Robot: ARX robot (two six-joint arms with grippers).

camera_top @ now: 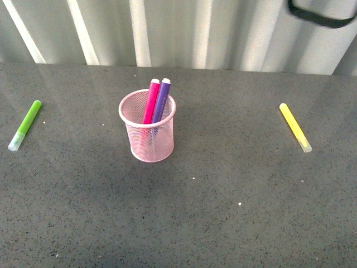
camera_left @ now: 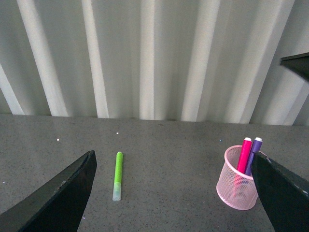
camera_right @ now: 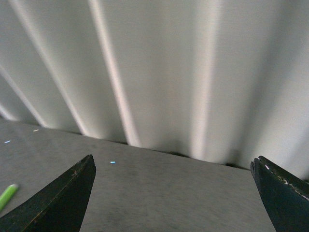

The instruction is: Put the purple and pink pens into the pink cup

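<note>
The pink cup (camera_top: 148, 133) stands upright on the dark table, left of centre. The magenta-pink pen (camera_top: 151, 101) and the purple pen (camera_top: 161, 100) stand side by side inside it, leaning back, tops above the rim. The left wrist view shows the cup (camera_left: 235, 185) with both pens, the pink pen (camera_left: 245, 154) and the purple pen (camera_left: 253, 151), close to one finger. My left gripper (camera_left: 174, 193) is open and empty above the table. My right gripper (camera_right: 174, 193) is open and empty, facing the table's far edge and the wall. Only part of my right gripper shows in the front view.
A lime-green marker (camera_top: 25, 125) lies at the table's left; it also shows in the left wrist view (camera_left: 117, 175) and at the edge of the right wrist view (camera_right: 7, 195). A yellow marker (camera_top: 295, 127) lies at the right. A corrugated white wall (camera_top: 178, 30) stands behind the table.
</note>
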